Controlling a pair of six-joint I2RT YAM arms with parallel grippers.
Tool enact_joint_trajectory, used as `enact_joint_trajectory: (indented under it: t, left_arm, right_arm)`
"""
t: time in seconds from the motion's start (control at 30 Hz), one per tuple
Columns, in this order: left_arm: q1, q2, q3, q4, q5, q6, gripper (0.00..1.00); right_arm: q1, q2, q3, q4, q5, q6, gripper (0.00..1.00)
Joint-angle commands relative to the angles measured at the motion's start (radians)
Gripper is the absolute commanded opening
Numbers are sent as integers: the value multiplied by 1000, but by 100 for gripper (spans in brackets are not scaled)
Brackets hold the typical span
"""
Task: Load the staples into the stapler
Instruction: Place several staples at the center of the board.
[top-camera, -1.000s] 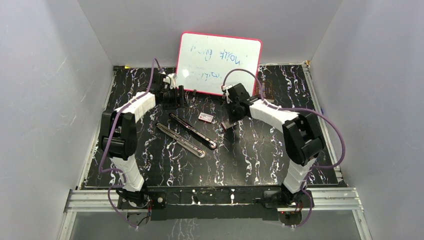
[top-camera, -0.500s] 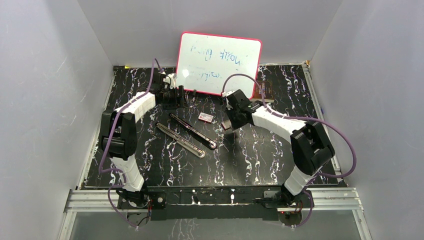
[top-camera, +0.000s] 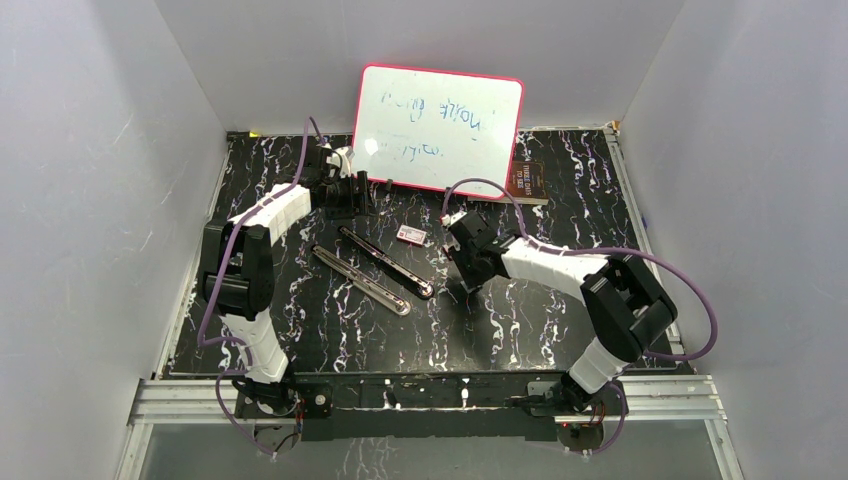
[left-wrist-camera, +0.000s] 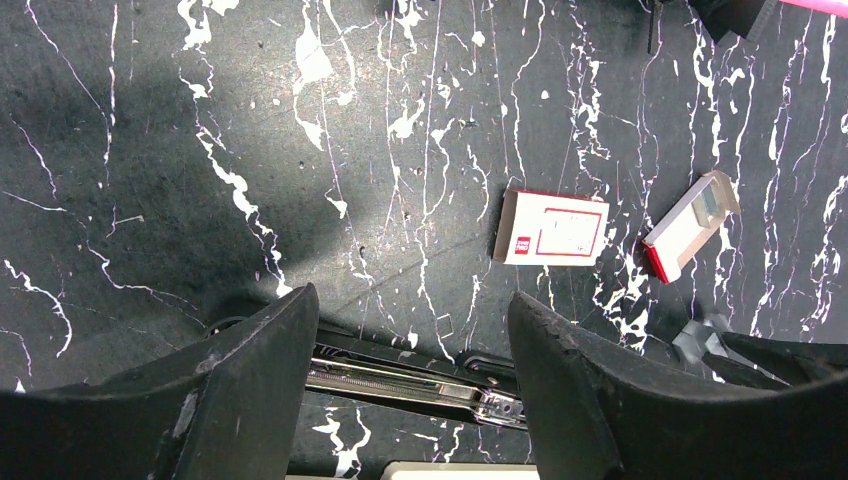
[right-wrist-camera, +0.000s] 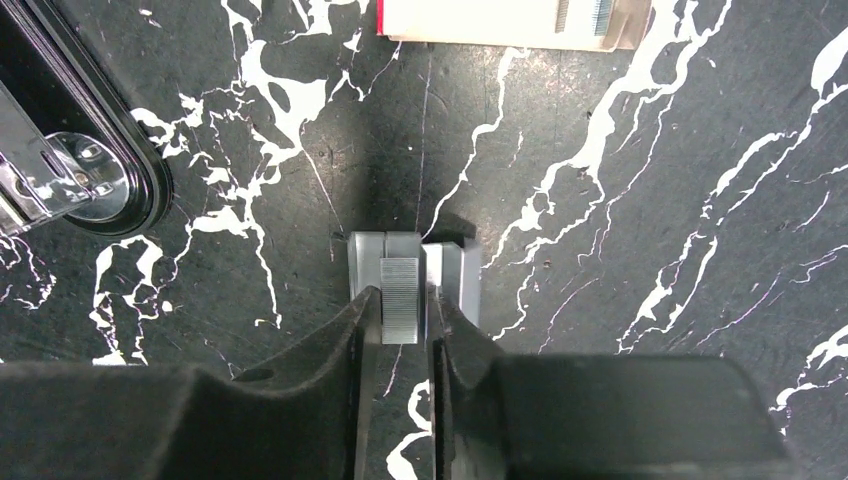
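Currently the right gripper (right-wrist-camera: 402, 296) is low over the black marbled table (top-camera: 520, 320). Its jaws are nearly closed either side of one strip of the staples (right-wrist-camera: 400, 275). Can't tell if it actually squeezes the strip or just brackets it. The strip overlaps more grey strips lying flat on the table, with a loose one just beside at the right. The stapler (top-camera: 385, 262) lies opened out mid-table, its black half and shiny rail half side by side. Its rounded end is near the staples, on the left in the right wrist view, not touching them. The left gripper (left-wrist-camera: 412, 300) is wide open with nothing in it, up at the back left above the table, and the stapler rail shows below between its fingers. A small white box with red label (top-camera: 411, 234) sits beyond the stapler. A whiteboard (top-camera: 438, 128) leans on the back wall.
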Motion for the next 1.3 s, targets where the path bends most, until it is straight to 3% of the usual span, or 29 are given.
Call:
enact_joint_trajectory:
  t: [0.0, 0.4, 0.8, 1.27]
  left_arm:
    - [4, -29, 4, -12, 23, 6, 68]
    - [3, -27, 6, -12, 25, 5, 68]
    - [4, -31, 5, -12, 23, 7, 68]
    - [-11, -111, -71, 69, 43, -15, 68]
  right_arm:
    - [9, -33, -12, 40, -6, 15, 33]
    - [9, -97, -5, 47, -12, 33, 38]
    - [-46, -114, -22, 17, 147, 88, 37]
    - [-189, -199, -117, 107, 25, 136, 39]
